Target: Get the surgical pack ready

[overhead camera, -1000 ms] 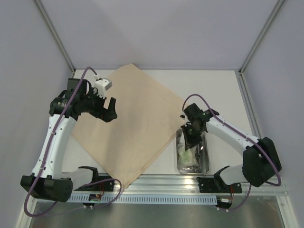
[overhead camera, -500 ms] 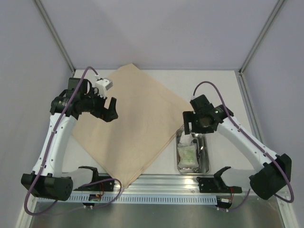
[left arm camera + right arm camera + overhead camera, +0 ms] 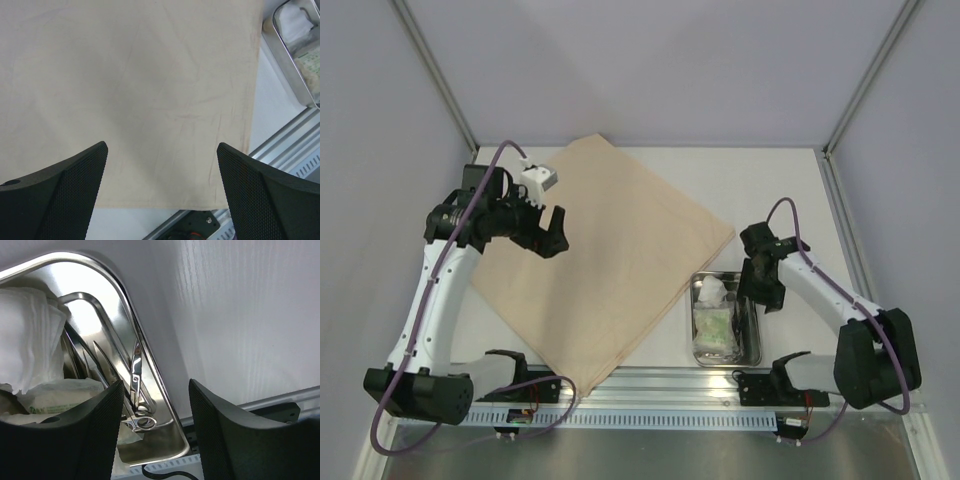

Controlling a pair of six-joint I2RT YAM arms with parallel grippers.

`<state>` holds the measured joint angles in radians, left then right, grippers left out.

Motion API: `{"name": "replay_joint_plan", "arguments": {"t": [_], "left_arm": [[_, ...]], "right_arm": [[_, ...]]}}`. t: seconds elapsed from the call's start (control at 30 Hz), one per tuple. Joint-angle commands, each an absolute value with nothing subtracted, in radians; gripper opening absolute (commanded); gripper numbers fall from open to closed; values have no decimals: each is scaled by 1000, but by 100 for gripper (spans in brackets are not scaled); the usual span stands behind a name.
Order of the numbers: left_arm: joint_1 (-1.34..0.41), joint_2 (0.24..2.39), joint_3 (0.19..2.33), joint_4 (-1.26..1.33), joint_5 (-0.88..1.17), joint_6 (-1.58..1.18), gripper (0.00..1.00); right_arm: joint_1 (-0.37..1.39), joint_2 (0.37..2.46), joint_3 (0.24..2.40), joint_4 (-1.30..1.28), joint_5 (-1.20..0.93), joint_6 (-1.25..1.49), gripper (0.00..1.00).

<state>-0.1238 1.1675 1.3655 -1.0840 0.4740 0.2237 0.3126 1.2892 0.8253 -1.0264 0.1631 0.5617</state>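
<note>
Tan cloth, top view: a big flat tan cloth sheet [image 3: 605, 255] is spread on the white table [image 3: 790, 190], turned like a diamond, left of the middle.
Tray, top view: a shiny steel tray with round corners [image 3: 753, 345] is set just beside the sheet's right edge, near the front. A white folded pad [image 3: 716, 290] and a pale green packet [image 3: 712, 325] are seen inside it.
Left gripper, top view: the left gripper [image 3: 554, 232] is held above the sheet's left part, spread wide, with nothing gripped.
Right gripper, top view: the right gripper [image 3: 766, 296] is held over the tray's right rim.
Left wrist view: two black fingers [image 3: 70, 195] are set far apart, and mostly the sheet is seen between them.
Right wrist view: the fingers are parted and nothing is held. Small steel scissors [image 3: 137, 390] are laid along the tray's right wall, with the pad and packet to their left.
</note>
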Motion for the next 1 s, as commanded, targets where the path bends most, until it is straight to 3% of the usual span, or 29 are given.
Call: {"name": "replay_joint_plan", "arguments": {"t": [0.0,0.17,0.57,0.97], "left_arm": [[-126,1132,1371,-1094,502,249,100],[-126,1126,1374,-1100,505,253,100],[-126,1127,1379,-1106,503,253,100],[-126,1150,1391,-1112,500,249,100]], "right_arm": [[305,1310,793,-942,196,577,56],[305,1328,759,-868,167,558,42],[298,1358,733,-784,173,509,39],[273,1385,709,-696,137,485,29]]}}
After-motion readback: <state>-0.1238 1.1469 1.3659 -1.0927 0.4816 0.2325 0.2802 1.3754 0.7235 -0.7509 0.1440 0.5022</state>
